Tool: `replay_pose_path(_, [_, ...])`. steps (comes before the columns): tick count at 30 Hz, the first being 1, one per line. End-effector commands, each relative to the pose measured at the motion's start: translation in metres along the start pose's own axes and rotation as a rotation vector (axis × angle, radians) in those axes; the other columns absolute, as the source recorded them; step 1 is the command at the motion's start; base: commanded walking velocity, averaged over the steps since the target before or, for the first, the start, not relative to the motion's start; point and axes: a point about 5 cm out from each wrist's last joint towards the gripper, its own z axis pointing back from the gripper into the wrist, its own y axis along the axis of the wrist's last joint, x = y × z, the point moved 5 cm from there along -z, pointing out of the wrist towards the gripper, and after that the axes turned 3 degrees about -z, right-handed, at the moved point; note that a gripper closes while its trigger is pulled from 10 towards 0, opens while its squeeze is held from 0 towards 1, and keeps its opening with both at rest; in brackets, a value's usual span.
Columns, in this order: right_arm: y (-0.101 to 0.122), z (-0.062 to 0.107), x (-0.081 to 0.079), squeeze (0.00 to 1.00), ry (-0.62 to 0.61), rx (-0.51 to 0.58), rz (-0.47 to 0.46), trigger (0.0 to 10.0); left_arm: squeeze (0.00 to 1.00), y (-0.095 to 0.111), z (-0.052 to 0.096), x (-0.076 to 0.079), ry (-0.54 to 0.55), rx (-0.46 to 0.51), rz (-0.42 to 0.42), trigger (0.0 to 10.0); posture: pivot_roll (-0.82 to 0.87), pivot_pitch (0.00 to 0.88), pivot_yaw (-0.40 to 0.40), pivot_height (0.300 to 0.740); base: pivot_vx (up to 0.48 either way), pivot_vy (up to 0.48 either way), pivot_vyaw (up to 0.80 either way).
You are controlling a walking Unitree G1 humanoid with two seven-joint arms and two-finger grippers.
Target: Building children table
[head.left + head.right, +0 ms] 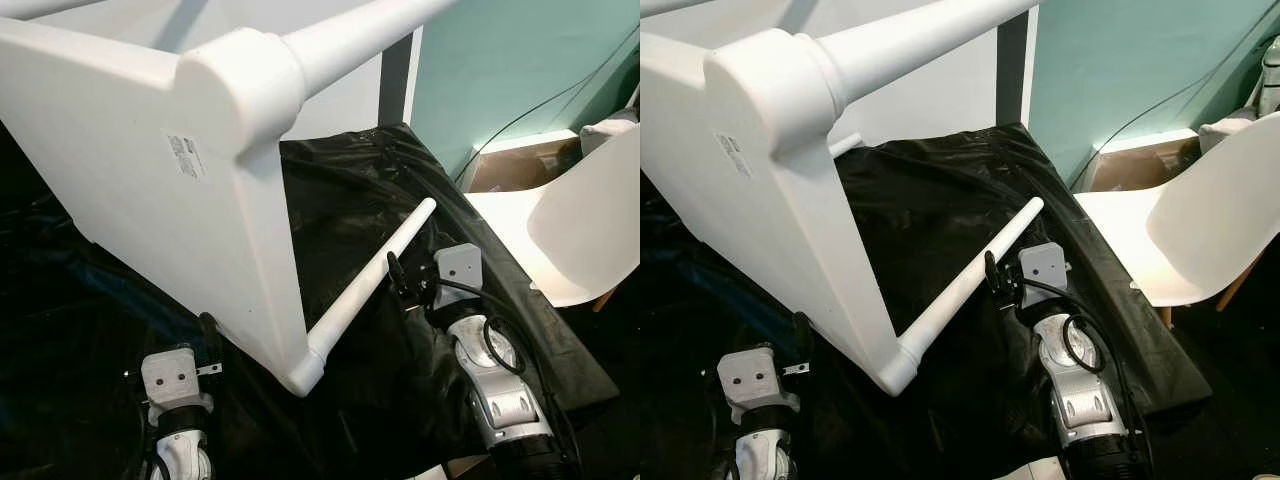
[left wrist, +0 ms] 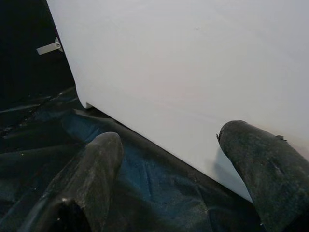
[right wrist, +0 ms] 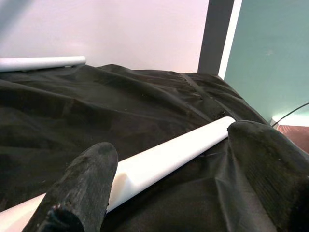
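The white children's table top stands tilted on its edge on a black sheet. One white leg runs from its lower corner low over the sheet, away to the right. A second leg juts from the upper corner. My right gripper is at the lower leg about two thirds along it. In the right wrist view its fingers stand open on the near side of the leg. My left gripper is open, low beside the table top's bottom edge.
A third white leg shows at the sheet's far side, by the white wall. A white chair and a cardboard box stand to the right, before a teal wall with a black cable.
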Motion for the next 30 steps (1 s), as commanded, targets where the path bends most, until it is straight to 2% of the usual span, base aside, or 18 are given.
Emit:
replay_pose_path(1, [-0.006,0.003,-0.001,0.00,-0.005,-0.015,-0.009,10.0,0.00,0.000,0.002,0.004,-0.021,0.008,-0.010,10.0,0.03,0.000,0.073,0.740,0.000,0.000,0.00])
replay_pose_path(14, [-0.009,0.002,0.004,0.00,-0.020,-0.025,0.007,10.0,0.00,0.002,0.000,0.016,-0.071,0.025,-0.045,10.0,0.02,0.000,0.066,0.740,0.000,0.000,0.00])
replay_pose_path(21, [-0.009,-0.002,0.007,0.00,-0.019,-0.022,0.022,10.0,0.00,0.004,-0.003,0.027,-0.094,0.035,-0.036,10.0,-0.01,0.000,0.047,0.740,0.000,0.000,0.00])
replay_pose_path(25, [-0.009,-0.006,0.011,0.00,-0.017,-0.018,0.037,10.0,0.00,0.006,-0.007,0.039,-0.123,0.051,-0.024,10.0,-0.02,0.000,0.038,0.740,0.000,0.000,0.00])
replay_pose_path(30, [-0.004,-0.010,0.014,0.00,-0.020,-0.004,0.065,10.0,0.00,0.007,-0.010,0.044,-0.137,0.052,-0.008,10.0,-0.03,0.000,0.041,0.740,0.000,0.000,0.00])
